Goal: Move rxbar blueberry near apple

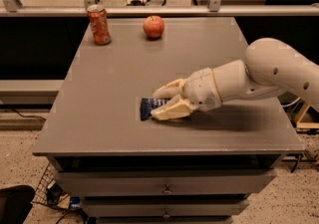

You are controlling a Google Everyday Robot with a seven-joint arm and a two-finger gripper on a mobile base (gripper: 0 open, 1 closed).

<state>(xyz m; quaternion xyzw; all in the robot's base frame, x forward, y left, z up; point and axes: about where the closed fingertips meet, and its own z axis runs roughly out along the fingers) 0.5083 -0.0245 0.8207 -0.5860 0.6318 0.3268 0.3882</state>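
The rxbar blueberry (151,106) lies flat on the grey table (109,78) near the front edge, a dark navy wrapper with white lettering. My gripper (160,102) comes in from the right and sits low over the bar's right half, one cream finger on the far side and one on the near side. Only the bar's left end shows. The apple (153,26) stands at the back of the table, well apart from the bar and the gripper.
An orange-red soda can (98,24) stands upright at the back left, to the left of the apple. My white arm (259,76) stretches over the table's right side. A railing runs behind the table. Drawers sit below the front edge.
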